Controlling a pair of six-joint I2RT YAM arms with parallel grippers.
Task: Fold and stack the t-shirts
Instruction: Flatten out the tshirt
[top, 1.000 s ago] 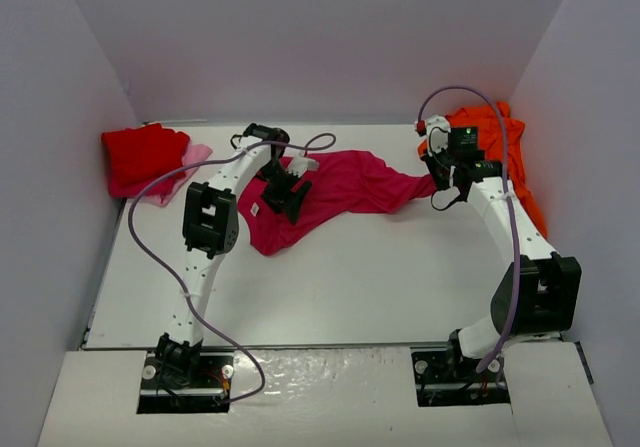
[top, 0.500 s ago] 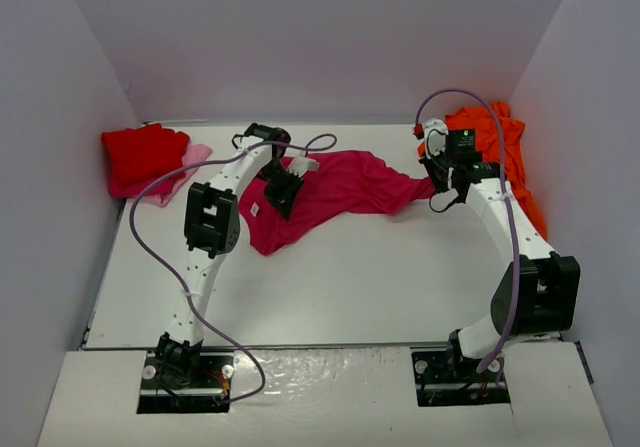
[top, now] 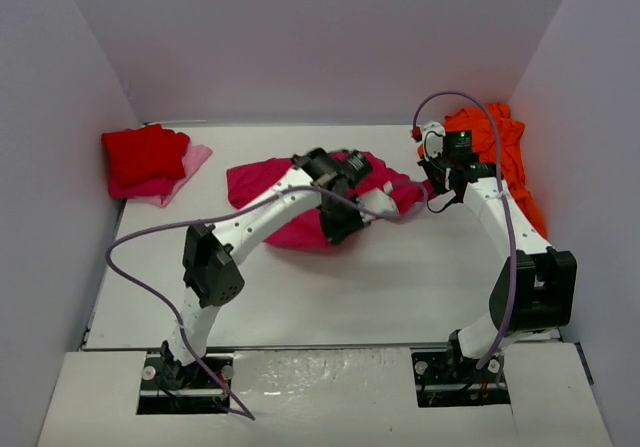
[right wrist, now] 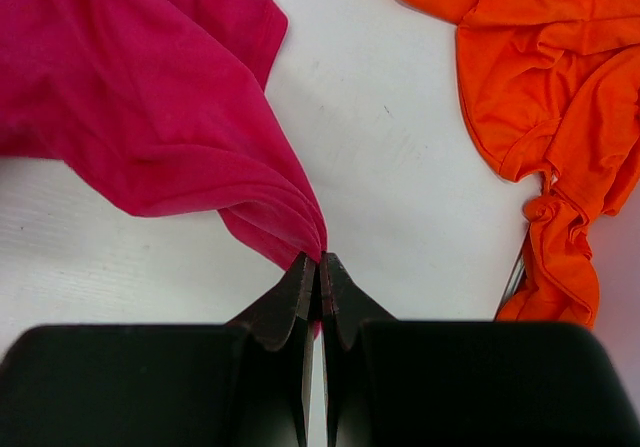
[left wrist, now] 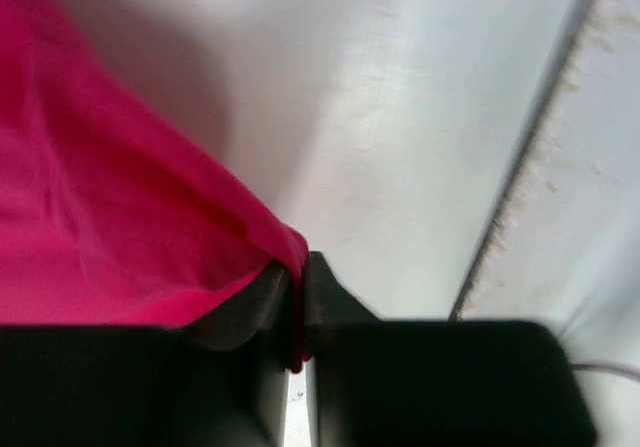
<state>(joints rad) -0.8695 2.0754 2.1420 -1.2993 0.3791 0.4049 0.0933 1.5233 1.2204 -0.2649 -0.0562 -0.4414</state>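
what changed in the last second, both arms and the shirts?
The left gripper closed on an edge of the magenta t-shirt and swung right with it, pulling the cloth towards the right gripper. The right gripper stayed shut on the shirt's other end and hardly moved. The red t-shirt and orange t-shirt lie as before.
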